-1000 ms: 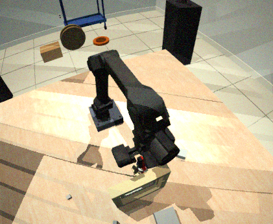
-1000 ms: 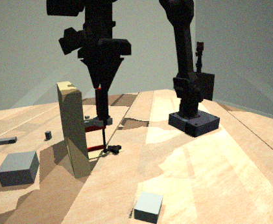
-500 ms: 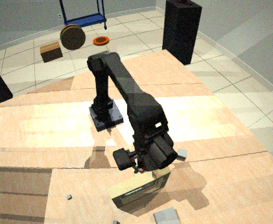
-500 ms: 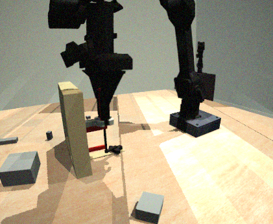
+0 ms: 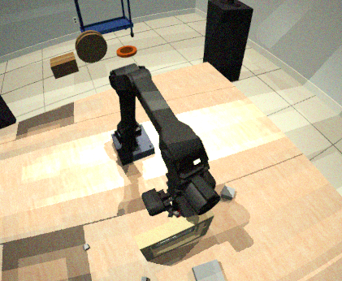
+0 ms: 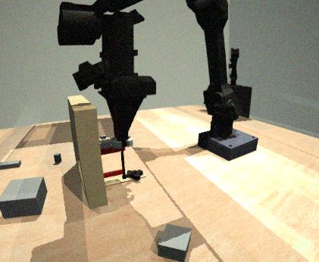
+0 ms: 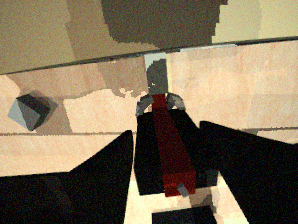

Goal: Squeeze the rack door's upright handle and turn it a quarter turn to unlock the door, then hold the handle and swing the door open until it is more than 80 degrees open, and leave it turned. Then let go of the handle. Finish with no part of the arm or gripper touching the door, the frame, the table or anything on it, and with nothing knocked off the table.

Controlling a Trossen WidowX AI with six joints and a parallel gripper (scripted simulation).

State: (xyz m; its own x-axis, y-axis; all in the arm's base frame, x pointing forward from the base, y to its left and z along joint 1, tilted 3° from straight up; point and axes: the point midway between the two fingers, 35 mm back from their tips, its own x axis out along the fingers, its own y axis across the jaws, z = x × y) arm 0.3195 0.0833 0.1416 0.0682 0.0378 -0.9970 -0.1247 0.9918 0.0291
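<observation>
The cream rack (image 5: 168, 233) (image 6: 89, 151) stands upright on the table; its top edge crosses the top of the wrist view (image 7: 260, 25). I see no opening between door and frame. The upright handle, black with a red stripe (image 7: 172, 155), stands in front of it on a grey bracket (image 6: 128, 142); in the exterior view the fingers hide most of it. My gripper (image 6: 122, 138) (image 7: 165, 131) points straight down with one finger on each side of the handle. It is partly open, and thin light gaps show beside the handle. Contact at the fingertips is hard to tell.
A grey block (image 5: 228, 192) (image 6: 174, 242) (image 7: 25, 112) lies near the rack's side. A larger grey block (image 5: 208, 271) (image 6: 23, 197) and small grey pieces (image 5: 86, 246) (image 6: 9, 165) lie beyond the rack. Red arms (image 6: 114, 173) and a black piece (image 6: 134, 174) sit low by the handle.
</observation>
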